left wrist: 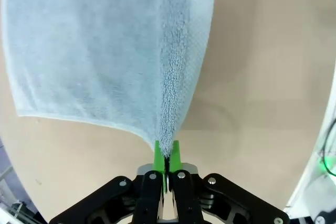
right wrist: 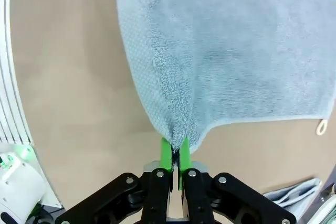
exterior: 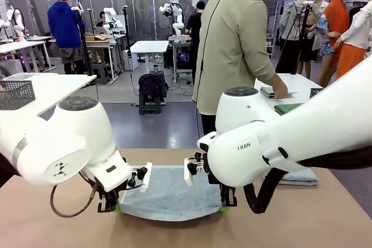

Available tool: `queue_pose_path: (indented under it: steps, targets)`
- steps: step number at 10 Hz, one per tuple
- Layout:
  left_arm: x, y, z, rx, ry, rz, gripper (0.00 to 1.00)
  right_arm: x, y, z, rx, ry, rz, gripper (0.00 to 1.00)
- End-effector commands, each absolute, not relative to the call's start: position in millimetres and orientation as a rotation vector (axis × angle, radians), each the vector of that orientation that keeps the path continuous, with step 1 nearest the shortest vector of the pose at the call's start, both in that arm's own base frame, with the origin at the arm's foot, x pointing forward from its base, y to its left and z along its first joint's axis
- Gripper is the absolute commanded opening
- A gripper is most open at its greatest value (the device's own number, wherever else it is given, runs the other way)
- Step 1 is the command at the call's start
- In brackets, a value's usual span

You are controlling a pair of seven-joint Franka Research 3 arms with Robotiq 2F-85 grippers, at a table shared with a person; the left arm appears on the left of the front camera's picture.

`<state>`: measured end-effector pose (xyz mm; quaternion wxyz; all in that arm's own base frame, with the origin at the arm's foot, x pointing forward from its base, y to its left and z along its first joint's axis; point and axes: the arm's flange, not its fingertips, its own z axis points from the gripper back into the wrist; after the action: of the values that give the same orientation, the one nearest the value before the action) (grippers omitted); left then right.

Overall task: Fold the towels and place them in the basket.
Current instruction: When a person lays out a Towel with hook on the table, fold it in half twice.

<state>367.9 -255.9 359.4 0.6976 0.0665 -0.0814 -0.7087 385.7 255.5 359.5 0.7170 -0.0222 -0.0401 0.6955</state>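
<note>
So both arms are down low over the tan bench (exterior: 58,225), and there's a pale grey-blue towel (exterior: 171,198) stretched between them, near the robot's edge of the bench. The left tool (exterior: 111,206) is clamped tight on the towel's near left corner. In the left wrist view you can see the green pads (left wrist: 158,153) squeezed together with the terry fabric (left wrist: 94,51) bunched right into the tool (left wrist: 167,155). Same deal on the other side: the right tool (exterior: 224,204) is pinched shut on the near right corner, and in its wrist view the cloth (right wrist: 236,51) fans out from the closed tool (right wrist: 175,151).

The near edge of the towel sags in a shallow curve between the two grips, and the rest spreads out away from the robot over the bench. It's hard to say how much of it is actually lying flat. There's a little white loop (right wrist: 321,127) sticking out at one edge of it in the right wrist view.

A second towel (exterior: 299,177), same pale colour and already folded, sits on the bench off to the robot's right, partly behind the right arm. A bit of it (right wrist: 294,195) shows in the right wrist view too.

Across the bench a person (exterior: 232,45) in a beige top is turned toward a white table (exterior: 302,82) farther back, with one hand (exterior: 281,92) down on something there. A dark green cloth (exterior: 288,108) lies just beside it.
</note>
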Motion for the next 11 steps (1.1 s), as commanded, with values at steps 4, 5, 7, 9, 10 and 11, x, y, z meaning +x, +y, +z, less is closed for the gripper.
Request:
queue_pose_path:
  steps: [4,5,7,9,10,11]
  targets:
    - [456,-271,391,0.172,-0.15,-1.57,0.04,459,267,384,-0.124,-0.097,1.554,0.07]
    - [470,-274,395,0.179,-0.142,-1.557,0.04,469,269,390,-0.138,-0.102,1.554,0.07]
    - [496,-274,403,0.177,-0.142,-1.534,0.04,492,269,400,-0.151,-0.11,1.553,0.07]
    - [517,-273,406,0.178,-0.12,-1.522,0.04,517,266,400,-0.139,-0.112,1.551,0.07]
    - [527,-273,405,0.181,-0.117,-1.523,0.04,530,264,397,-0.123,-0.111,1.553,0.07]
    - [535,-274,404,0.183,-0.112,-1.517,0.04,537,263,396,-0.126,-0.117,1.555,0.07]
